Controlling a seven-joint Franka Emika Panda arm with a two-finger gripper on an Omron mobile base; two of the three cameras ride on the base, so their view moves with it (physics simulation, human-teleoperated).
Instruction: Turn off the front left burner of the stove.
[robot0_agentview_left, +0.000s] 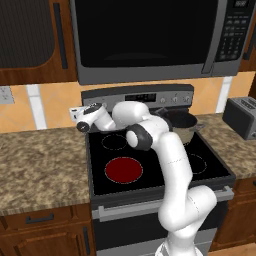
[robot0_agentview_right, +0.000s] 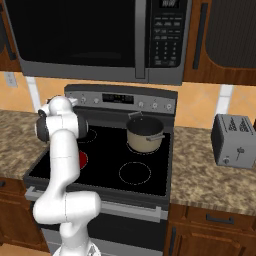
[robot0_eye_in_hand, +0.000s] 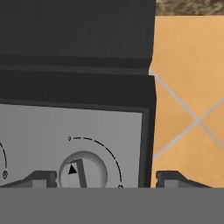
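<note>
At the stove's (robot0_agentview_left: 150, 165) back panel, the fingers (robot0_eye_in_hand: 41, 178) stand apart astride the end knob (robot0_eye_in_hand: 82, 174) (not yet gripped), while the front left burner (robot0_agentview_left: 123, 169) glows red: shut-off outstanding.

Front left burner (robot0_agentview_right: 83, 159) mostly behind the arm; knob (robot0_eye_in_hand: 82, 174) cut by the bottom band

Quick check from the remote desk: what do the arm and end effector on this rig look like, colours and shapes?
The arm is glossy white, built of rounded tubular links with dark grey joint rings, like the one at its elbow. The end effector is a white block with black trim. In the hand view its two small fingertips are dark grey wedges. No cables visible.
</note>
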